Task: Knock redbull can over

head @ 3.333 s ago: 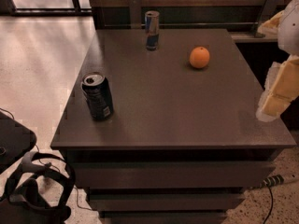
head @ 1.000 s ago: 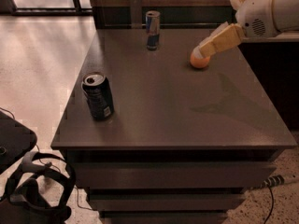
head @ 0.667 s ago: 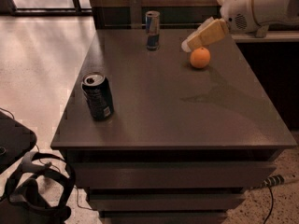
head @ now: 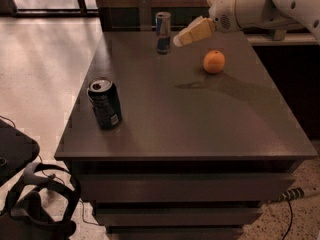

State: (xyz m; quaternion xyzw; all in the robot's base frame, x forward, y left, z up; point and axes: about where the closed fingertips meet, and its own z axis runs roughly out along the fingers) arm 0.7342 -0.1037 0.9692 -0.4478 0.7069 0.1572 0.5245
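The redbull can point(head: 163, 32) is slim, blue and silver, and stands upright at the far edge of the dark table point(head: 200, 129). My gripper point(head: 186, 37) comes in from the upper right on a white arm, its tip just right of the can and a little apart from it, held above the table. A wider dark can point(head: 105, 103) with a white label patch stands upright near the table's left front.
An orange point(head: 214, 61) lies on the table right of the gripper, under the arm. A dark post point(head: 144, 12) stands behind the table beside the redbull can. Drawers sit below the tabletop. Black gear and cables point(head: 40, 204) lie on the floor at lower left.
My arm has swept left across the table's far side, from over the orange to right beside the redbull can. Both cans and the orange have stayed in place.
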